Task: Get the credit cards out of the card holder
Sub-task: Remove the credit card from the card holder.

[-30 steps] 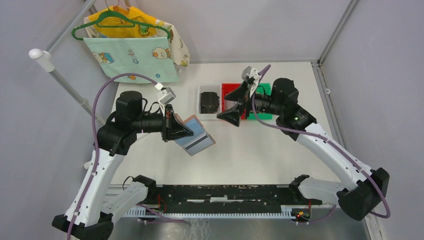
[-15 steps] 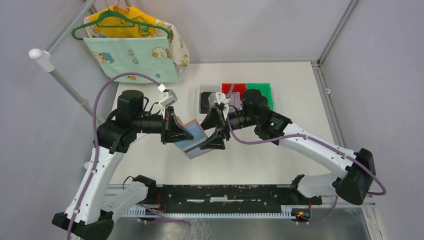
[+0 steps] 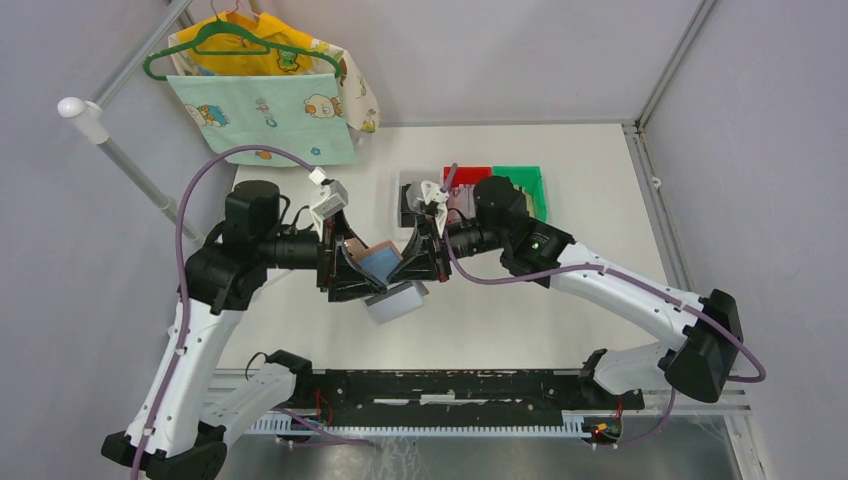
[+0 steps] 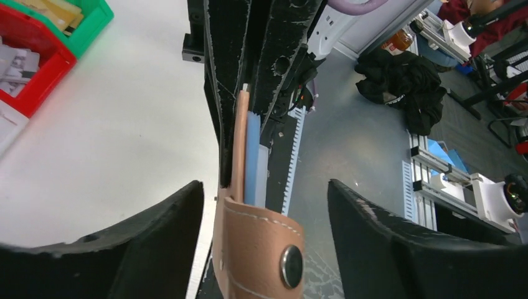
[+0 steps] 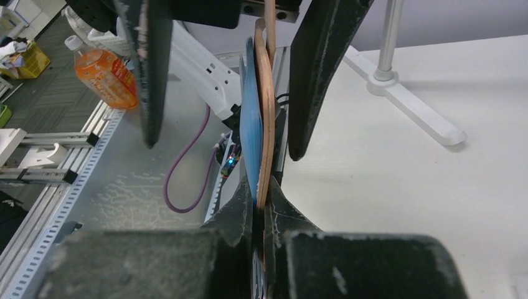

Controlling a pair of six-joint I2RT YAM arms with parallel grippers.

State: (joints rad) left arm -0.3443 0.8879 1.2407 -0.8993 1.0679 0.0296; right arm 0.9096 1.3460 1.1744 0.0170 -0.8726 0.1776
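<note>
At right tool (image 5: 261,210), stitched tan card holder (image 4: 254,246)

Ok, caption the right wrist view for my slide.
Right gripper shut on the edge of the card holder, with the left gripper open on either side of it.

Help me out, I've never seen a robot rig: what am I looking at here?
These are two robot arms bolted at the near edge of a white table. One picture looks down from above; the other two come from cameras on each wrist, each showing its own dark fingers at the bottom. The right gripper is pinched shut on a pinkish-tan card holder, held between the arms. The left gripper stands open around it. A red bin and a green bin sit at the back.
</note>
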